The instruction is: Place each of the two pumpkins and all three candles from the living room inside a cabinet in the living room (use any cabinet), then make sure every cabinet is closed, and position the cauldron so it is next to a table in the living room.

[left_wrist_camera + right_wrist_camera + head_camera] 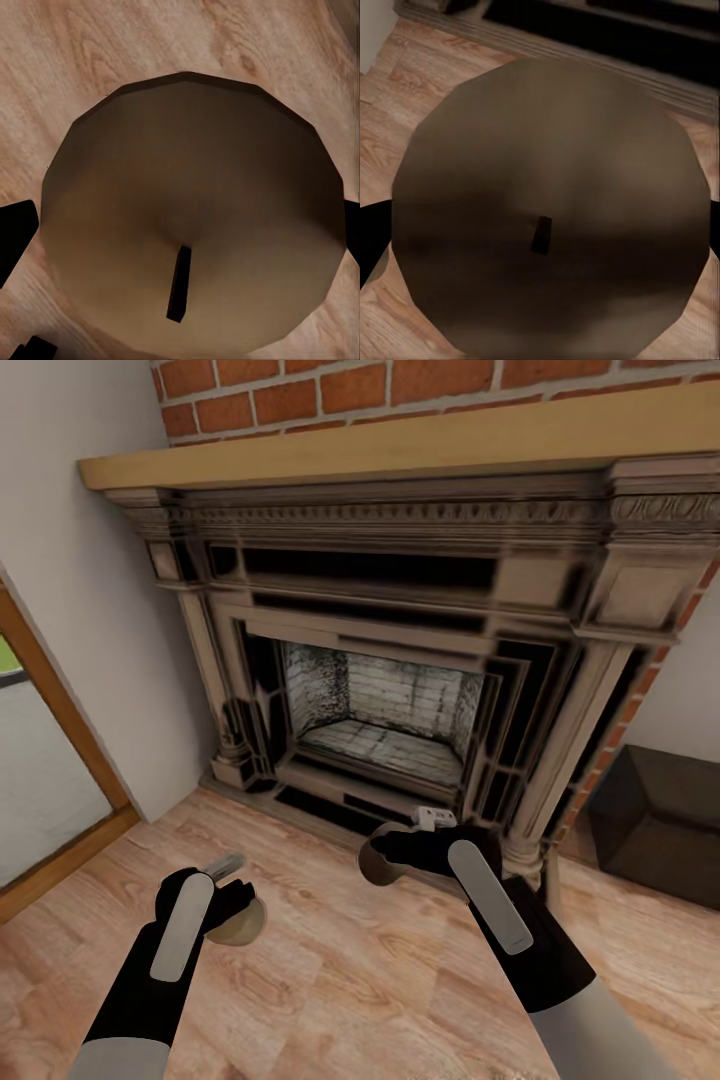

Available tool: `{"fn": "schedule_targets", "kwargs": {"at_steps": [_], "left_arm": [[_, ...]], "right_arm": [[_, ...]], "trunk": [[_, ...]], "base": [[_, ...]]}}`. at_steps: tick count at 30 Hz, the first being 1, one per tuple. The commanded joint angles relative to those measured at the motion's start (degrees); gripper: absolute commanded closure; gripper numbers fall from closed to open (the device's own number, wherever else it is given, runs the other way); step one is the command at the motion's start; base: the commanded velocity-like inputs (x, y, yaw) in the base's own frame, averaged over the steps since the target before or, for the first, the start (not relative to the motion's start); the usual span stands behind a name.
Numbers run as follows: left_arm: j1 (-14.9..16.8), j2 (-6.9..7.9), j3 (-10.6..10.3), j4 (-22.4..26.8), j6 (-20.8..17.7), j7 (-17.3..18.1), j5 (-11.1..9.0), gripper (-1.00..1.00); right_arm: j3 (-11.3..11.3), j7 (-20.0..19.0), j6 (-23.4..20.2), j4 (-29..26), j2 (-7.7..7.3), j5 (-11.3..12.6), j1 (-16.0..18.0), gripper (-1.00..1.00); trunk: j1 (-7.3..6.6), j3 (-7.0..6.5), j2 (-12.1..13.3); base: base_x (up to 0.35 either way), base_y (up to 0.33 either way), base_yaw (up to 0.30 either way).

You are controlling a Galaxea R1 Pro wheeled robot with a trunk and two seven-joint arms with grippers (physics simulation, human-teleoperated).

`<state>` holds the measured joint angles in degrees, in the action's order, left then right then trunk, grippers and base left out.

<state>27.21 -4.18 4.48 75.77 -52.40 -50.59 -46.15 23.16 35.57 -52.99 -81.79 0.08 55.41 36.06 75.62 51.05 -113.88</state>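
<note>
1. Two candles are being carried, one per gripper, both arms reaching out over the plank floor in front of the brick fireplace.
2. Left gripper is clenching around the paler tan candle, sitting at about 7 o'clock in the head view; dark fingers are pressing against both sides of the candle's round top, short black wick showing.
3. Right gripper is grasping the darker brown candle, sitting just right of centre, near 5 o'clock; in the right wrist view the candle face is lying between dark fingers at either edge, wick near its middle.
4. Both candles are hanging above the floor, well apart from each other.
5. Fireplace hearth is sitting just beyond the right gripper, at 12 o'clock from it; wooden mantel shelf is running across the top.
6. Dark box-like object is resting on the floor at 3 o'clock, beside the fireplace; can't tell what it is.
7. Wood-framed opening is showing at 9 o'clock along the pale wall.
</note>
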Motion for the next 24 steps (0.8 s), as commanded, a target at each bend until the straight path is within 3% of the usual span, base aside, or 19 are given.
{"fn": "schedule_targets", "kwargs": {"at_steps": [1, 24], "left_arm": [[0.0, -0.03, 0.1, 0.1, -0.1, -0.6, -0.6, 1.00], [0.0, 0.04, 0.1, 0.0, -0.1, -0.5, -0.6, 1.00]], "right_arm": [[0.0, 0.6, 0.0, 0.0, 0.01, 0.6, 0.1, 1.00], [0.0, 0.6, 0.0, 1.2, 0.19, 0.6, 0.1, 1.00]], "trunk": [[-0.01, 0.05, 0.0], [-0.01, 0.05, 0.0]], "base": [[0.000, 0.000, -0.230], [0.000, 0.000, -0.229]]}}
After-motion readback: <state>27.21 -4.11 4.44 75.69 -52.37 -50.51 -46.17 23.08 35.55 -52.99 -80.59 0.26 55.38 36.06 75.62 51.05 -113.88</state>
